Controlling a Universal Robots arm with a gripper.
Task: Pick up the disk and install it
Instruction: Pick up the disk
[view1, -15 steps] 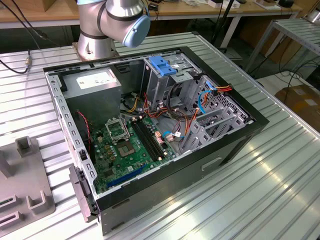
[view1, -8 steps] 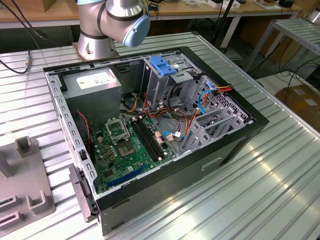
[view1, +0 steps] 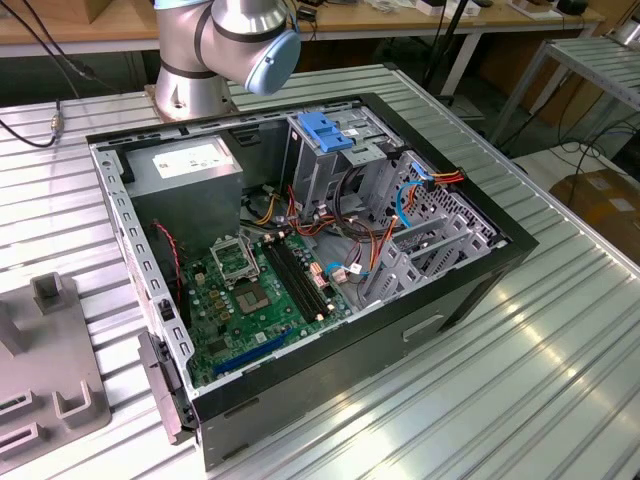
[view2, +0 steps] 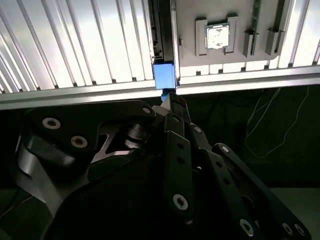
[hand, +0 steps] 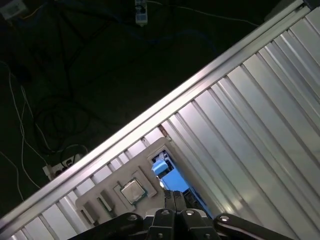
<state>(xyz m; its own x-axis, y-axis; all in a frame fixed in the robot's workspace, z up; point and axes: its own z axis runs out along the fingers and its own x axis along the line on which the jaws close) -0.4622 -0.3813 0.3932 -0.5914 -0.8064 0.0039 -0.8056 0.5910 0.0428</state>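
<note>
One computer case sat at the exterior view's centre, one robot arm upper left, one grey tray lower left, one disk in both wrist views.

The disk stands edge-on beside the grey fixture; its blue frame end shows.

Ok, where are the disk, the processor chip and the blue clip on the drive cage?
disk (view2: 164, 76): second wrist view, on its blue carrier frame.
processor chip (view2: 218, 37): second wrist view, middle of its metal lid.
blue clip (view1: 326, 131): exterior view, on its top face.
</note>
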